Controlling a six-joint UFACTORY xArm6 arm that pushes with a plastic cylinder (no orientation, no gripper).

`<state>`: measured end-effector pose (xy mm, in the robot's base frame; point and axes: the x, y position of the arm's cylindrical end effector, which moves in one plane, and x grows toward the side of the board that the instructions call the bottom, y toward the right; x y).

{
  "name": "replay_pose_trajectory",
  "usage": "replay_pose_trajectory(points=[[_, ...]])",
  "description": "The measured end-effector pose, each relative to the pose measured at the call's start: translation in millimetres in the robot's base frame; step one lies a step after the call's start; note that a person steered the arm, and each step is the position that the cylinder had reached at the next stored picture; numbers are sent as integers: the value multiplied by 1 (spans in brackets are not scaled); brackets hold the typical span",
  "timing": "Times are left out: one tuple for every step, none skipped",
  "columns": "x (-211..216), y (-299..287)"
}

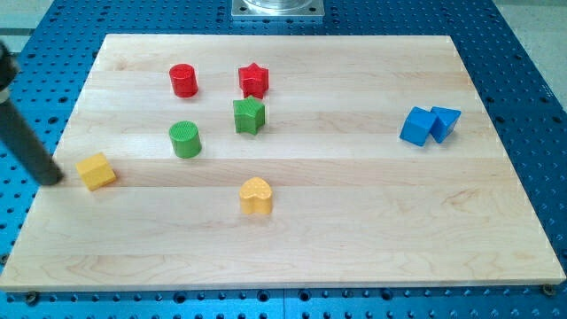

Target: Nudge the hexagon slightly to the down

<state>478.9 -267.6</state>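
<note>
You have my tip at the far left of the frame, at the left edge of the wooden board, with the dark rod slanting up toward the upper left corner. There is no pincer on this arm, only the rod, so nothing is spread or pinched.

The yellow hexagon lies just to the right of my tip, near but apart from it, at the board's left side about mid-height.

To its upper right stands the green cylinder, and further right and a little higher the green star. Above those, toward the top of the frame, you see the red cylinder and the red star, side by side but apart.

Below centre sits the yellow heart, on its own.

Over at the right, the blue cube and the blue triangle touch each other.
</note>
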Motion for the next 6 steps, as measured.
replay_pose_trajectory(points=[[6,95],[6,130],[19,55],[18,116],[18,208],[14,275]])
